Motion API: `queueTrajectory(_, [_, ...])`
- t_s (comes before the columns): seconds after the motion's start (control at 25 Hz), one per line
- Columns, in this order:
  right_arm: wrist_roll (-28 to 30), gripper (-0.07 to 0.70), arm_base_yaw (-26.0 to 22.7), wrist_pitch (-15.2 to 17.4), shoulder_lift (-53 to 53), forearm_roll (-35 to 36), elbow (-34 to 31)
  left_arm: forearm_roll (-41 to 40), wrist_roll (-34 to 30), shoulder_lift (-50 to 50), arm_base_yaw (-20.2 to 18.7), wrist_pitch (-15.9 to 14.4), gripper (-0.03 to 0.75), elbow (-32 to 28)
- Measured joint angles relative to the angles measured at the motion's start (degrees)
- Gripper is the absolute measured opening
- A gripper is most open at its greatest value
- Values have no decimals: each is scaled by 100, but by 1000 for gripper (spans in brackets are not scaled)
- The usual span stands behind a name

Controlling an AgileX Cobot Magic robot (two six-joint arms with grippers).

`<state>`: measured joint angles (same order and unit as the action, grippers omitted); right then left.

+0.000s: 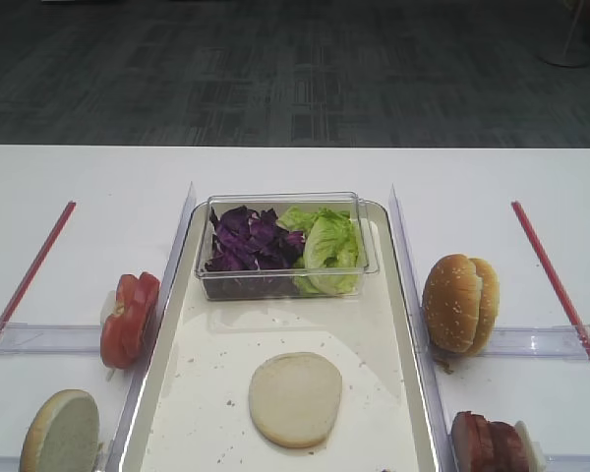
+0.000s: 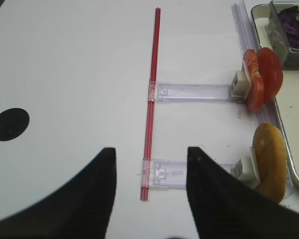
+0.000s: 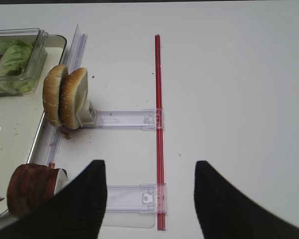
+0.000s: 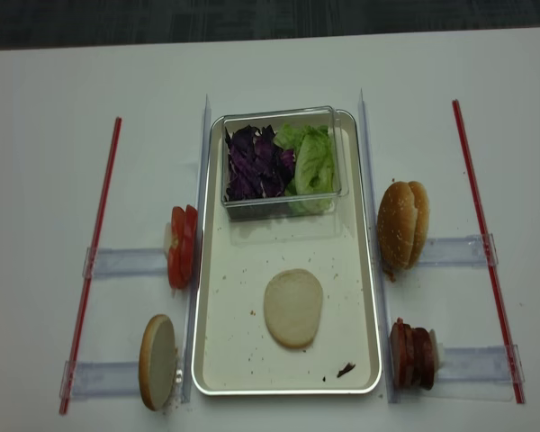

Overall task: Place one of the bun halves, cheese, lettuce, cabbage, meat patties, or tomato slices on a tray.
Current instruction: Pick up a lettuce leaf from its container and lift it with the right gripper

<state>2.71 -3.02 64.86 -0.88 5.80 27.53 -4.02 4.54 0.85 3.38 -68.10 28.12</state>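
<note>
**One bun half lies on the tray; both end effectors hang released over bare tabletop**

We see a plain white tabletop point(image 1: 295, 172) with dark grey carpet tiles point(image 1: 275, 69) behind it. Two red strips point(image 4: 94, 261) run along its length, one on each side, crossed by clear plastic rails point(image 3: 124, 119) that end at the tray's long sides. In the left wrist view a black round mark point(image 2: 10, 124) sits on the white surface. We can read no brand, label or writing anywhere.

The tray point(image 4: 364, 297) lies in the middle, its cream floor speckled with crumbs. One bun half point(image 4: 293, 308) lies flat on it, pale cut face up, near the centre. At the far end of the tray stands a clear plastic tub point(image 1: 216, 285) holding the purple cabbage point(image 1: 246, 241) on the left and the lettuce point(image 1: 329, 246) on the right.

Off the tray, standing on edge against rail ends, we find the tomato slices point(image 1: 130, 320) and another bun half point(image 4: 157, 362) on the left, and on the right two bun halves point(image 1: 459, 303) pressed together, with the meat patties point(image 4: 412, 353) nearer the front.

The right end effector point(image 3: 149, 199) hangs above the tabletop beside the patties, its dark fingers point(image 3: 84, 199) spread apart with nothing between them. The left end effector point(image 2: 149, 199) is likewise parted and carries nothing, over a rail near the left red strip.
</note>
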Motion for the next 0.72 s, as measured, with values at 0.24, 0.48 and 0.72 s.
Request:
queueTrajectory(0.24, [0, 426, 0, 0, 0, 0, 0, 0, 0, 0, 0, 0, 302, 0])
queueTrajectory(0.48, [0, 426, 0, 0, 0, 0, 0, 0, 0, 0, 0, 0, 302, 0])
queueTrajectory(0.72, [0, 426, 0, 0, 0, 0, 0, 0, 0, 0, 0, 0, 302, 0])
